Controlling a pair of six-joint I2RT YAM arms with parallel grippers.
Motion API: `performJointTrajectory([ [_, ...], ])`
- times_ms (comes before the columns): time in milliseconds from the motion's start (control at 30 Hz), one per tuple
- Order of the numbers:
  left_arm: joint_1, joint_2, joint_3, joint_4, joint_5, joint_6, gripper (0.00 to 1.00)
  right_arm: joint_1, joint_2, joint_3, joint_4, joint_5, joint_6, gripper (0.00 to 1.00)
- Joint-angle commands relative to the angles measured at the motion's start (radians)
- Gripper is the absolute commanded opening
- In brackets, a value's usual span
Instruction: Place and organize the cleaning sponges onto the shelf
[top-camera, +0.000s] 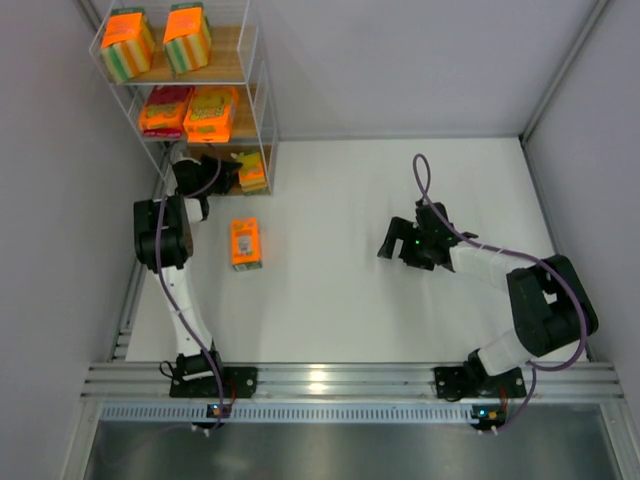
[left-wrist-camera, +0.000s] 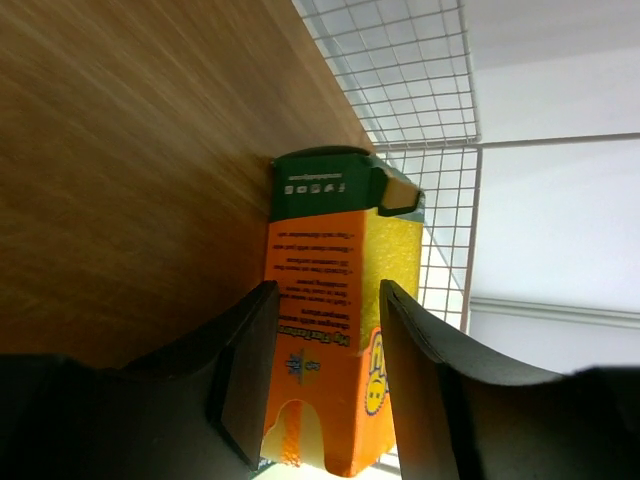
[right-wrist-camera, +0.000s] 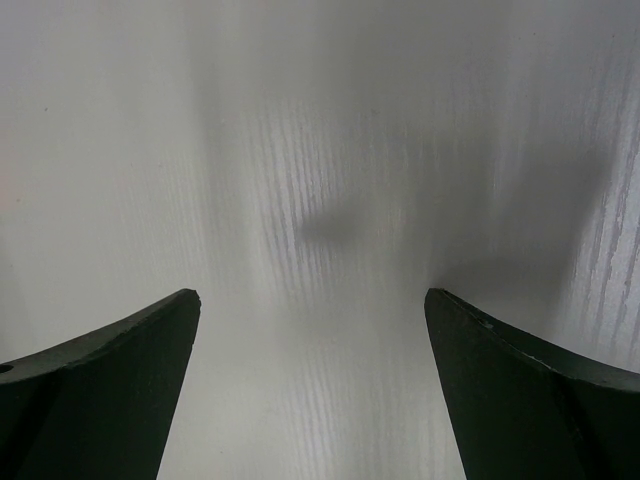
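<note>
— Where was the left arm (top-camera: 163, 232) when you looked?

— I had it reaching into the tall white wire shelf with wooden boards (top-camera: 228, 52). At the lowest board the left jaws stood about half closed, one finger on either side of an orange sponge pack with a green end and a yellow side (left-wrist-camera: 315, 265). I couldn't tell whether they pinched it.

— And the other packs?

— Two blocky striped orange packs (top-camera: 128, 45) sat on the top board, and two flat red-and-yellow printed packs (top-camera: 167, 110) on the middle one. One more orange pack (top-camera: 245, 243) lay on the white bench (top-camera: 400, 340), near the left arm. My right jaws hung wide apart over the bench, holding nothing.
</note>
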Motion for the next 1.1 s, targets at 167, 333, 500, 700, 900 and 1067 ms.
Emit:
performJointTrajectory([
  [167,-0.039,0.084,0.125,0.014,0.026,-0.016,0.50,-0.012,0.022,0.025,0.030,0.001,-0.007,0.98],
  [333,-0.044,0.095,0.168,0.014,0.067,0.029,0.52,-0.012,0.036,0.029,0.031,-0.004,-0.010,0.98],
  [500,-0.044,0.099,0.179,0.014,0.106,0.044,0.56,-0.012,0.039,0.028,0.033,-0.006,-0.013,0.98],
  [700,-0.036,0.003,0.042,0.014,-0.003,0.049,0.64,-0.012,0.051,0.033,0.050,-0.047,-0.016,0.99],
  [900,-0.021,-0.072,-0.064,0.052,-0.009,0.039,0.65,-0.012,0.044,0.022,0.059,-0.068,-0.018,0.99],
  [1067,0.000,-0.137,-0.156,0.121,-0.015,-0.001,0.65,-0.011,0.021,0.002,0.077,-0.090,-0.016,0.99],
])
